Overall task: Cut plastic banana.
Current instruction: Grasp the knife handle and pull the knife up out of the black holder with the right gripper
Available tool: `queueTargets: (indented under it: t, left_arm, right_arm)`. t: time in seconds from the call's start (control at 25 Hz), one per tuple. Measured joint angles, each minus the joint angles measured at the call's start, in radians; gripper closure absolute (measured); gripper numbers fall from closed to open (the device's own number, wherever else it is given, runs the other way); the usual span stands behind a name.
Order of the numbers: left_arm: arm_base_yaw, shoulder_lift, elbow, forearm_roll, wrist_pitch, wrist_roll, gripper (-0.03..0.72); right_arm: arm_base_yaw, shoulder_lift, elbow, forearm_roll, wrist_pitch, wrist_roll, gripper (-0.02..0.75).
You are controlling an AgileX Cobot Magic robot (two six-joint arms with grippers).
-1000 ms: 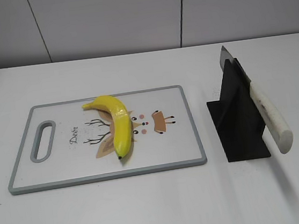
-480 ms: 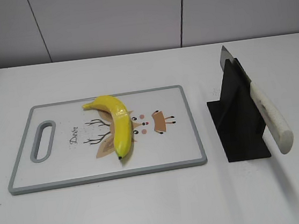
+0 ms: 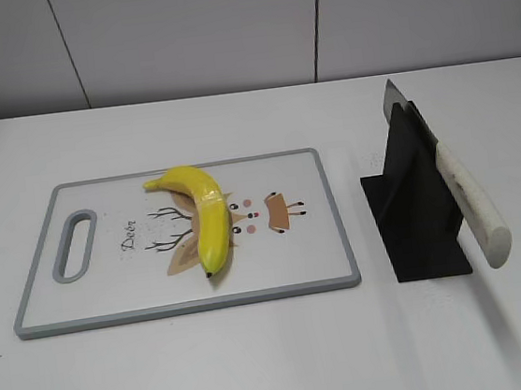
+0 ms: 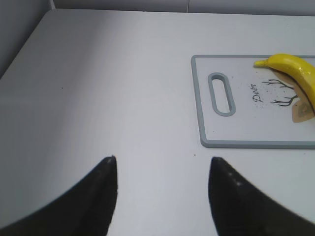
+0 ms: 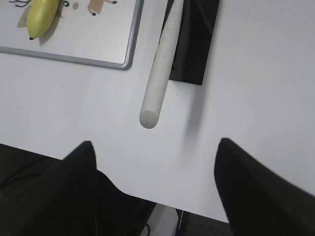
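A yellow plastic banana (image 3: 203, 217) lies on a white cutting board with a grey rim (image 3: 337, 214). A knife with a white handle (image 3: 474, 206) rests slanted in a black stand (image 3: 416, 224) to the right of the board. Neither gripper shows in the exterior view. My left gripper (image 4: 162, 162) is open and empty over bare table, left of the board (image 4: 199, 123) and banana (image 4: 295, 73). My right gripper (image 5: 155, 145) is open and empty near the table's front edge, just short of the knife handle's end (image 5: 157, 83). The banana's tip (image 5: 42, 17) shows at the upper left.
The white table (image 3: 261, 364) meets a grey wall at the back. The table's front edge (image 5: 147, 196) and the dark floor beneath it show in the right wrist view. The board has a slot handle (image 3: 75, 244) at its left end.
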Motion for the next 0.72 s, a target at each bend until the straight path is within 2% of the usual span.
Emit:
queueTargets:
  t: [0.72]
  left_arm:
    - [0.0, 0.0, 0.0, 0.0, 0.0, 0.0, 0.136]
  right_arm:
    - [0.0, 0.442, -0.011, -0.013, -0.159, -0.033, 0.167]
